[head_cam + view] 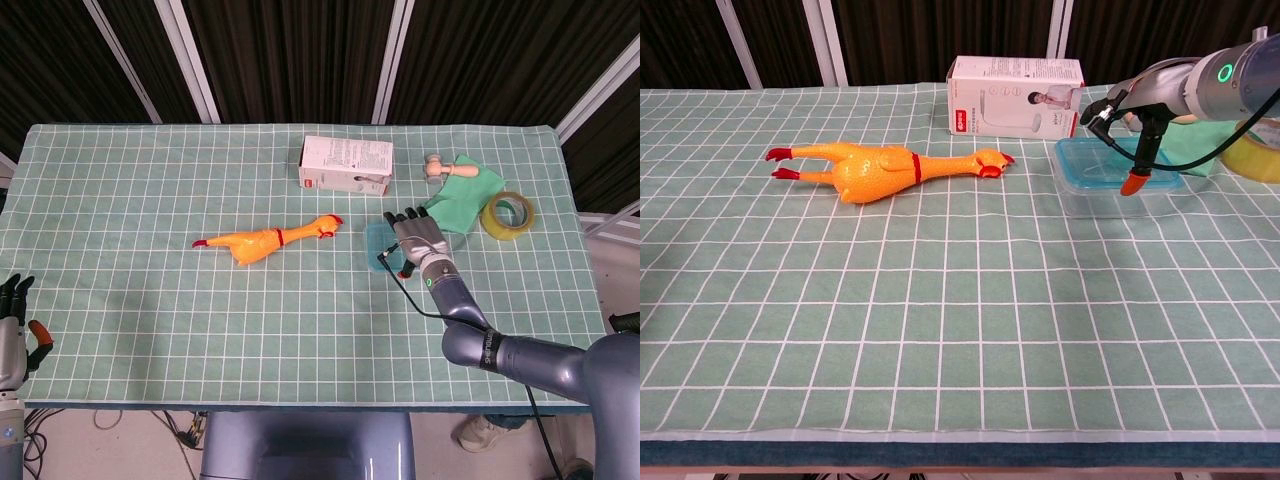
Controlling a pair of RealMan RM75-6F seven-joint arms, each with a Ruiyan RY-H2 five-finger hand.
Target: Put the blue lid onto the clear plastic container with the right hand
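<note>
The counter (150, 300) wore a green cloth with white squares, and dark slatted walls stood behind it. The blue lid (1102, 160) lay on the clear plastic container (1110, 195) near a white box (1015, 95) whose writing was too small to read. The right hand (415, 240) rested flat over the lid, fingers (398, 219) spread, gripping it. The left hand (12, 330) hung off the counter's edge, its fingers apart and empty.

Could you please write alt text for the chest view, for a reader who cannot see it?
The robot's right hand reaches in from the right over a clear plastic container with its blue lid on top, on a green checked tablecloth. A rubber chicken lies to its left and a white box stands behind.
</note>
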